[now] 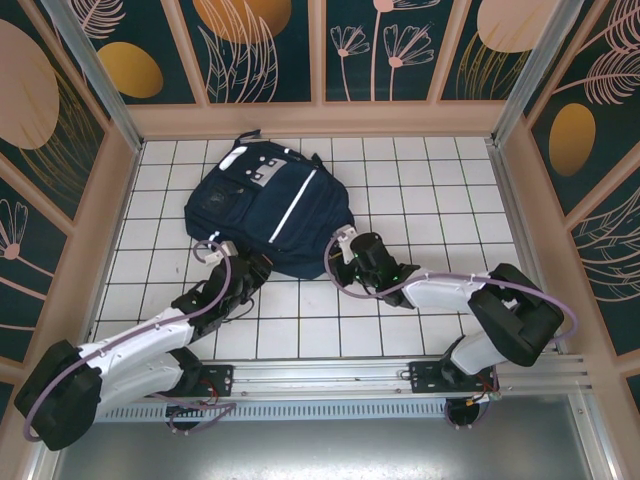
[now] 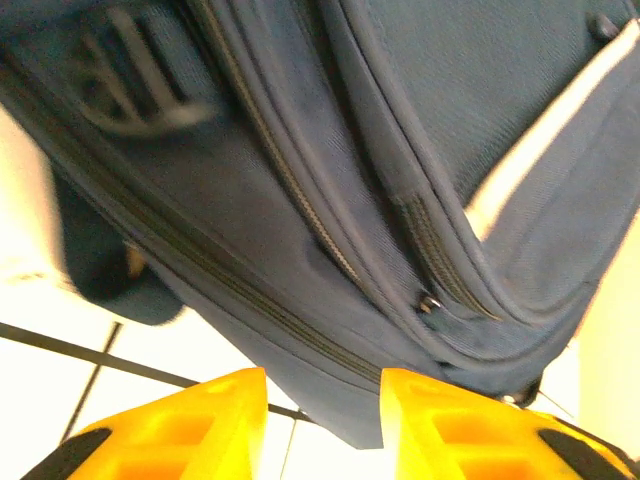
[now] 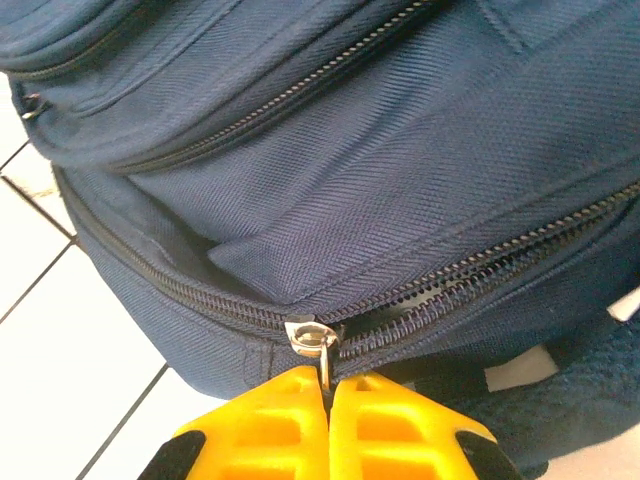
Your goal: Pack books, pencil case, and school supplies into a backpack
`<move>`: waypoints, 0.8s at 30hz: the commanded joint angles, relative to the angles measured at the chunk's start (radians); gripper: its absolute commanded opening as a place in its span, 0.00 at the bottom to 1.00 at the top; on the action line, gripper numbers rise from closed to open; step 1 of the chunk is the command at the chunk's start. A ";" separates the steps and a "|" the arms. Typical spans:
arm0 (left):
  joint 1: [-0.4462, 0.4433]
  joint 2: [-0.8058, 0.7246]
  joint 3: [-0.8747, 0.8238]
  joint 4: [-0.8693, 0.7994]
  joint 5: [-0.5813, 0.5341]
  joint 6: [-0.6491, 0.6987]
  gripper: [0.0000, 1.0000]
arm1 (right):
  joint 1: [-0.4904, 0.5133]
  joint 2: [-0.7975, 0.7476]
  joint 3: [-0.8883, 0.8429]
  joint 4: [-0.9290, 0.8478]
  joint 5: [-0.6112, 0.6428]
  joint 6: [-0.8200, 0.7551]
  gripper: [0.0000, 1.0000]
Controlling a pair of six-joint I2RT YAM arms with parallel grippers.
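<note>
Jaws, right gripper: clenched on zipper pull at backpack's 5 o'clock edge. Left gripper: parted, apparently empty (view blurred), at 7 o'clock. Backpack: table's back left. Risk: unbraced backpack drags with the tug; thin zipper pull slips free.

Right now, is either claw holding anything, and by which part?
The right gripper is shut on the metal zipper pull of the backpack, pinching its tab. The left gripper stands open by the bag's edge, gripping nothing.

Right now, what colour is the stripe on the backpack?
White; the stripe crosses the navy backpack, clearest in the top view.
</note>
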 commanded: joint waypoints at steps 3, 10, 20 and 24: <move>-0.007 0.078 -0.021 0.276 0.189 -0.139 0.46 | 0.070 0.009 0.052 0.070 0.019 0.003 0.00; -0.077 0.248 0.030 0.406 0.212 -0.242 0.53 | 0.133 0.037 0.081 0.069 0.051 -0.004 0.00; -0.081 0.383 0.046 0.428 0.159 -0.340 0.32 | 0.169 0.060 0.097 0.078 0.075 -0.008 0.00; -0.080 0.349 0.040 0.338 0.115 -0.331 0.00 | 0.169 0.055 0.087 0.075 0.100 -0.010 0.00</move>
